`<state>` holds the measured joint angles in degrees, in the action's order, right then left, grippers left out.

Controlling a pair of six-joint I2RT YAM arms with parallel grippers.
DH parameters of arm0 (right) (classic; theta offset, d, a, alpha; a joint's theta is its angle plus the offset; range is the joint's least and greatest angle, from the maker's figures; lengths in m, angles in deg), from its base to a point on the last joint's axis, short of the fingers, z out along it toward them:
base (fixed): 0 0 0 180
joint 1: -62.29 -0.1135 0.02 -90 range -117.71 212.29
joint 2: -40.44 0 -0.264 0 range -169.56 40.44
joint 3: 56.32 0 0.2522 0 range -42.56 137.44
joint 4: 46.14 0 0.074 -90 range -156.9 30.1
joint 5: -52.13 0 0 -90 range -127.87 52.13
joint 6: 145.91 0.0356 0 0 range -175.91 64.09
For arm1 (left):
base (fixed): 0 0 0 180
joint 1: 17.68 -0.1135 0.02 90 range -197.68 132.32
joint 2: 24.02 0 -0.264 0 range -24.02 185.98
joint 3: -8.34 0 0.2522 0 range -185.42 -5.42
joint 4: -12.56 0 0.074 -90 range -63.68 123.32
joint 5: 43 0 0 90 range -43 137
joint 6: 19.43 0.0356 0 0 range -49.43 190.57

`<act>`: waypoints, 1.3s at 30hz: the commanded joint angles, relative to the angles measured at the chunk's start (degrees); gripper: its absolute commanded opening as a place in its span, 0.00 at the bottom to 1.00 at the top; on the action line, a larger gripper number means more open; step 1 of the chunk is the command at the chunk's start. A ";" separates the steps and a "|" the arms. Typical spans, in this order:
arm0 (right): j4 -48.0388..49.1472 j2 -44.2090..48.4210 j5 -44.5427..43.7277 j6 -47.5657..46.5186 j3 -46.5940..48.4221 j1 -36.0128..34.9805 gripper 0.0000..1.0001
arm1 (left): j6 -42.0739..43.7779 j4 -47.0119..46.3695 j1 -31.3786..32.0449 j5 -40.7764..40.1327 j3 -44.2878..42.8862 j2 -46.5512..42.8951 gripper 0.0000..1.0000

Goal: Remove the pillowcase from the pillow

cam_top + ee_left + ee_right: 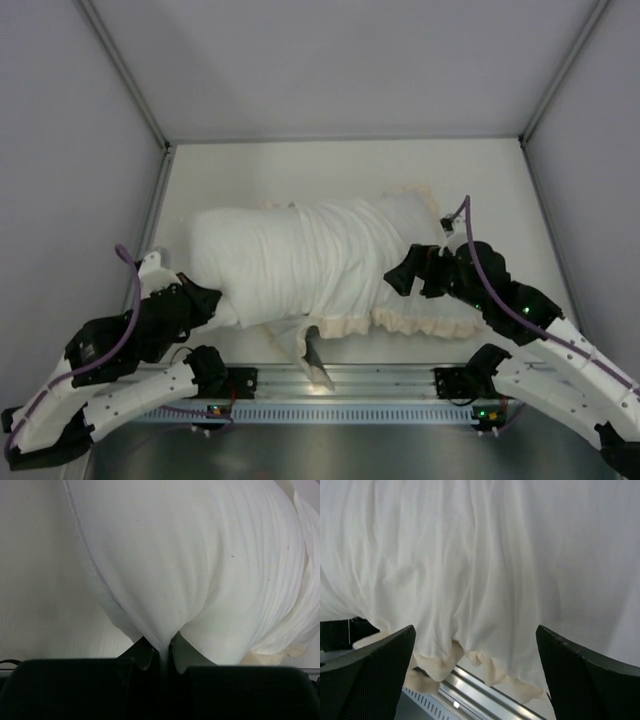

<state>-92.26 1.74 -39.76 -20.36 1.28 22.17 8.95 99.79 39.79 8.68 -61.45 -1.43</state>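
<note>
The plain white pillow [245, 265] lies across the table, its left half bare. The pillowcase [365, 255], white face up with a cream frill, covers its right half. A white flap of it [316, 362] hangs over the front rail. My left gripper [218, 305] is shut on a pinch of the pillow's fabric at its near left corner; the left wrist view shows the gripper [166, 652], the pillow [150, 555] and the pillowcase [300, 590]. My right gripper [398, 275] is open against the pillowcase's right part, its jaws wide apart [475, 630] before the cloth [480, 555].
A metal rail [380, 378] runs along the table's near edge, also in the right wrist view [485, 700]. Grey walls enclose the white table [340, 170] on the left, right and back.
</note>
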 commanded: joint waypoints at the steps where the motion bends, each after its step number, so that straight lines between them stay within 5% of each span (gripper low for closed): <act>1: -6.22 -2.34 -3.81 4.61 -3.23 -6.45 1.00 | -0.51 -6.15 -0.08 -1.84 -3.38 -0.18 0.00; 4: -4.83 -6.29 -8.56 5.58 -3.93 -12.42 1.00 | 0.28 -5.97 -0.08 -3.33 -5.75 0.00 0.00; 9: 5.89 -20.34 -11.29 3.49 -3.41 -12.44 0.99 | -0.77 -5.01 0.01 -2.55 -7.25 -3.07 0.00; 14: 11.88 -39.82 -10.51 -3.36 11.42 -11.82 0.99 | -3.06 0.27 0.01 -2.55 -7.95 -6.24 0.00; 18: 10.92 -46.38 -8.74 -5.75 22.25 -11.82 1.00 | -4.02 1.41 -0.08 -2.28 -7.78 -9.58 0.00; 24: 9.86 -36.11 -14.64 -1.19 16.91 -8.85 0.99 | -4.56 3.78 0.01 -4.04 -8.22 -9.85 0.00; 28: 7.58 -26.54 -7.17 0.04 7.53 3.34 1.00 | -4.21 2.38 0.01 -2.81 -7.52 -8.62 0.00; 33: 5.47 -6.79 -8.19 6.00 -3.30 8.73 0.99 | -3.94 0.80 0.09 -2.54 -6.02 -8.61 0.00; 36: 0.46 -3.67 -10.68 7.69 -6.02 13.04 0.99 | -3.33 -0.52 0.09 -2.02 -5.58 -8.62 0.00; 39: 2.90 -6.21 -2.27 8.22 -11.11 20.76 1.00 | -3.50 -0.61 0.01 -2.02 -5.49 -8.53 0.00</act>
<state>-88.90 -1.67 -47.39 -14.67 -5.00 37.93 4.82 105.19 39.79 7.12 -67.19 -11.37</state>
